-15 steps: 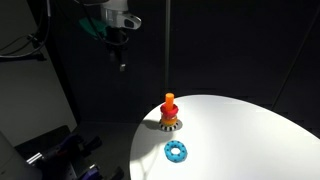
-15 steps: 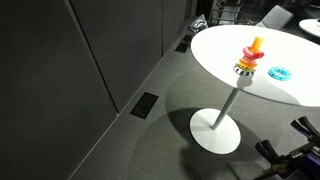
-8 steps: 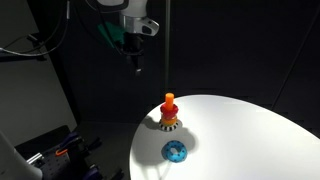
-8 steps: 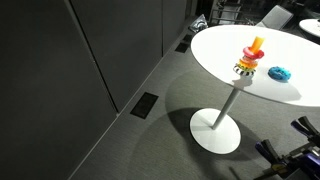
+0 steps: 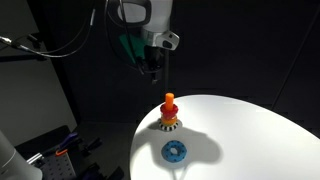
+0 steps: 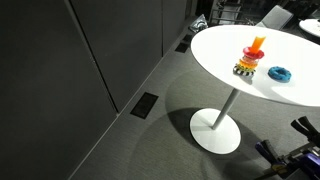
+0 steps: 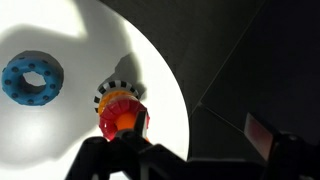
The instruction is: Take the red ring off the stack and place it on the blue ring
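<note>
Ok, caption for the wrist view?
Red ring on the stack ahead of the claw; blue ring apart on the table.

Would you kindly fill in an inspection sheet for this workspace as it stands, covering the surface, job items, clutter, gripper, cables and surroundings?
Surface: round white table on a single pedestal, brightly lit.
Job's things: red ring sits on the stack, around its orange peg. The blue ring lies flat on the table beside the stack, apart from it.
Clutter: nothing seen.
Gripper: gripper hangs in the air above and to one side of the stack, touching neither ring. It is fully open.
Cables: cables loop toward the arm in an exterior view.
Surroundings: dark wall panels and a floor plate near the pedestal.
</note>
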`<state>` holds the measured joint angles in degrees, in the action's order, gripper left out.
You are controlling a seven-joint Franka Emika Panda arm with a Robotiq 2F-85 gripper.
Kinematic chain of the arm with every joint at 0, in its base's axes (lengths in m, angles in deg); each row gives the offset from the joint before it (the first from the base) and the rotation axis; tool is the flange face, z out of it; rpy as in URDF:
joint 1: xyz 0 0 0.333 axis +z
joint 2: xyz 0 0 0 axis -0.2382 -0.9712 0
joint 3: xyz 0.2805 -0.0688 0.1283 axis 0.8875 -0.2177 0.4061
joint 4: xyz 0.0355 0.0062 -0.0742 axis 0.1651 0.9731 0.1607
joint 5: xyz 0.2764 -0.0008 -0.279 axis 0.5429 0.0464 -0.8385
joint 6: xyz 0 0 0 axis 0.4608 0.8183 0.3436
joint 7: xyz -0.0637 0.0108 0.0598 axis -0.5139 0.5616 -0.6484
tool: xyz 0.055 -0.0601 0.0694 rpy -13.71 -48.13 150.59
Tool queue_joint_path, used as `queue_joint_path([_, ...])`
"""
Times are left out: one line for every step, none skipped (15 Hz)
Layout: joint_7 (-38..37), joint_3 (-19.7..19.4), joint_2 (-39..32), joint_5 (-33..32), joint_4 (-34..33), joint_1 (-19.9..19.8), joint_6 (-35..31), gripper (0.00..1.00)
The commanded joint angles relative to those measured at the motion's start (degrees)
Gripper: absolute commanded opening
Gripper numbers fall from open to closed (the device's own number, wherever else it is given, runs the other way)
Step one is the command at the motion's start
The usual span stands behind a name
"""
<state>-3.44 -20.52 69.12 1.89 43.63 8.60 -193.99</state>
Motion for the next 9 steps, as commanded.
queue_joint_path([3.10, -0.29, -5.04, 3.34, -4.25, -1.93, 0.18, 1.00])
queue_joint_path([3.86, -0.31, -6.12, 3.90, -4.70, -2.56, -0.23, 1.00])
queue_joint_path([4.56, -0.33, -7.17, 4.51, -5.24, -3.19, -0.13, 1.00])
queue_joint_path([5.21, -0.36, -8.22, 4.97, -5.69, -3.85, -0.37, 1.00])
queue_joint_path([5.73, -0.36, -9.24, 5.58, -6.29, -4.53, -0.13, 1.00])
queue_joint_path([6.52, -0.35, -10.30, 6.37, -6.86, -5.25, -0.12, 1.00])
queue_joint_path([7.15, -0.29, -11.25, 7.06, -7.48, -5.96, 0.05, 1.00])
queue_joint_path([7.61, -0.21, -12.16, 7.74, -8.06, -6.63, 0.14, 1.00])
queue_joint_path([8.30, -0.13, -13.07, 8.53, -8.49, -7.32, 0.10, 1.00])
